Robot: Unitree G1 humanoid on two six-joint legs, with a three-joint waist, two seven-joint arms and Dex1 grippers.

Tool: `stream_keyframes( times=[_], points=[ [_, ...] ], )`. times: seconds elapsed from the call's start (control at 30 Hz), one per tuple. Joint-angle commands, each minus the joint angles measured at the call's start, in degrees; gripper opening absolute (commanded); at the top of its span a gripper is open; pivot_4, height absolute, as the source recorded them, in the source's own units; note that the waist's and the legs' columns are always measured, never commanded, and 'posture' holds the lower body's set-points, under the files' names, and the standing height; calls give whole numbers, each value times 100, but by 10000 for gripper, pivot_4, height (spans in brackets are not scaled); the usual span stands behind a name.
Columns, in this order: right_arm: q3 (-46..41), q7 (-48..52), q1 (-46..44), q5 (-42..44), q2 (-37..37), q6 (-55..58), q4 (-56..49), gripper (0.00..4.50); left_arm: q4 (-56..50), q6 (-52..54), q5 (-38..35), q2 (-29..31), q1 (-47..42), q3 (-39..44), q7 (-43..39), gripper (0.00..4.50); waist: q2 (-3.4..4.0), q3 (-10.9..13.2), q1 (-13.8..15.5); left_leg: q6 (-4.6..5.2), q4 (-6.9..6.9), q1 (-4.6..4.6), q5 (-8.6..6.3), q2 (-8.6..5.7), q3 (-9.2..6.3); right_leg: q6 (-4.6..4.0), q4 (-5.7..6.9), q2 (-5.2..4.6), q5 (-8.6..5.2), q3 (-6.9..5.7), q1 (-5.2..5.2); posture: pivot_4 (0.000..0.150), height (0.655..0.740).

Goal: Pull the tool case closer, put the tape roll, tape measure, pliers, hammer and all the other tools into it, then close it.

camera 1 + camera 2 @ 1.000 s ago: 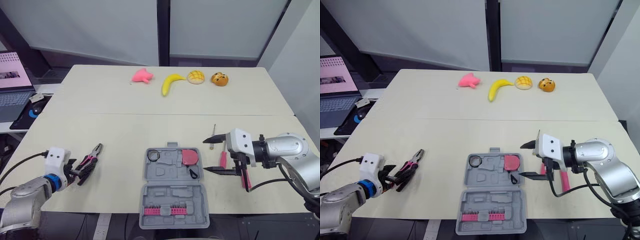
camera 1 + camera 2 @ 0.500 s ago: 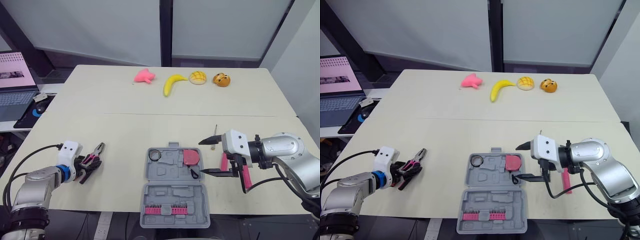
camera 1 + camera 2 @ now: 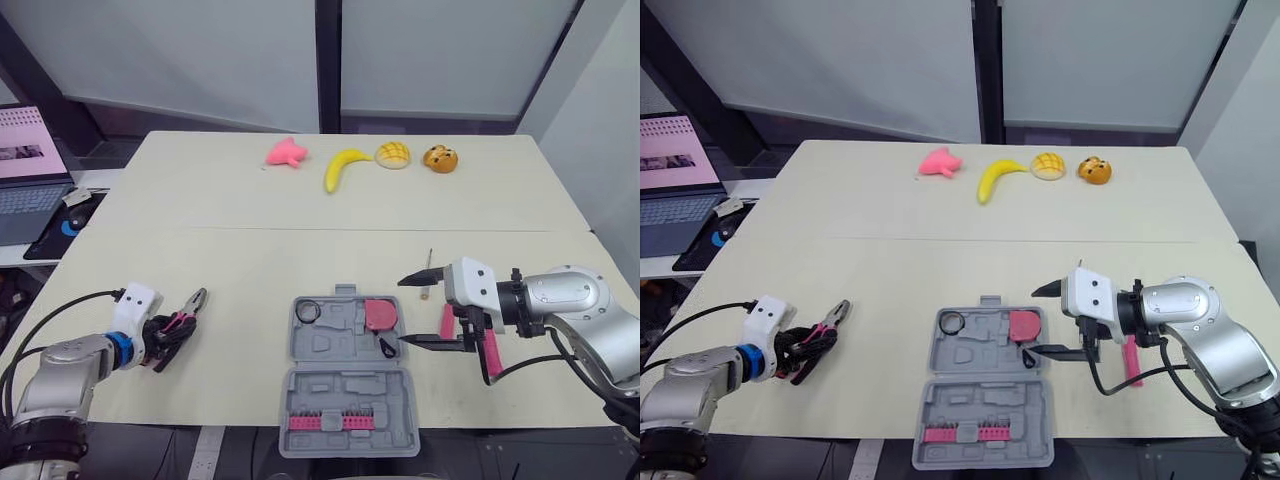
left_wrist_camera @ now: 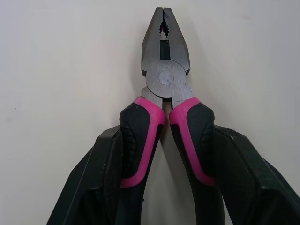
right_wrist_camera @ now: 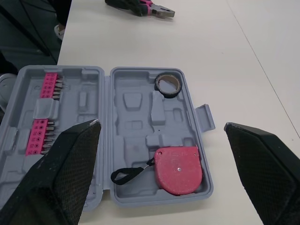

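Squeezes the pliers [image 4: 166,79] on the desk [image 3: 250,250] with the left gripper [image 3: 158,337]. Holds the right gripper [image 3: 401,312] wide apart beside the case [image 3: 345,385].

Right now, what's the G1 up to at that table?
It is packing the tool case, which lies open near the table's front edge. The tape roll and the red tape measure are already in their slots. The left gripper is closed on the handles of the pliers, which lie on the table left of the case. The right gripper hovers open at the case's right side. Pink-handled tools beside it are not yet packed.
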Motion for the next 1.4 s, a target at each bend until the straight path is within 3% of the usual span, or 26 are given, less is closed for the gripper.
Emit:
stream_keyframes(
  times=[0.03, 0.23, 0.47, 0.6, 1.0, 1.4],
  points=[
    [-247, -141, 81, 4, -1, -228, -252, 45000, -881, -480, -35, 537, -119, -46, -665, 23726, -17, 7, 13, 0, 0, -1, 0, 0, -1, 0, 0, 0, 0, -1, 0, 1500, 7193],
    [-336, -238, 367, -10, -58, -406, -394, 45000, -1778, -559, 103, 760, -1117, -1160, -1686, 23725, -13, 10, 89, 0, 3, -4, 0, -5, 0, 1, -6, -6, 1, -1, 4, 1500, 7193],
    [-503, -377, 636, 249, -302, 269, -883, 45000, -1825, -307, 540, 34, -2744, -2764, -2435, 23725, -15, 12, 23, 1, 5, -10, 1, -4, 3, 1, -2, 8, 1, -1, 2, 1500, 7193],
    [-120, -644, 443, 81, -244, 723, -1048, 45000, -1702, -138, 864, -456, -3321, -3397, -2559, 23725, -17, 13, -77, 3, 6, -9, 2, -4, 2, 2, 2, 12, 1, -1, 2, 1500, 7193],
    [1984, -1600, -969, -1278, 1137, 1619, -70, 45000, -1937, -45, 1142, -754, -3392, -3758, -2569, 23725, -18, 15, -196, 0, 9, -8, 4, -4, -3, 2, 6, 17, 0, 2, 0, 1500, 7193],
    [2558, -1407, -1591, -1763, 1753, 1109, 1024, 45000, -1910, -118, 1191, -728, -3336, -3725, -2539, 23724, -17, 15, -198, -1, 12, -6, 5, -7, -3, 2, 18, 17, 0, 3, -5, 1500, 7193]
  ],
)
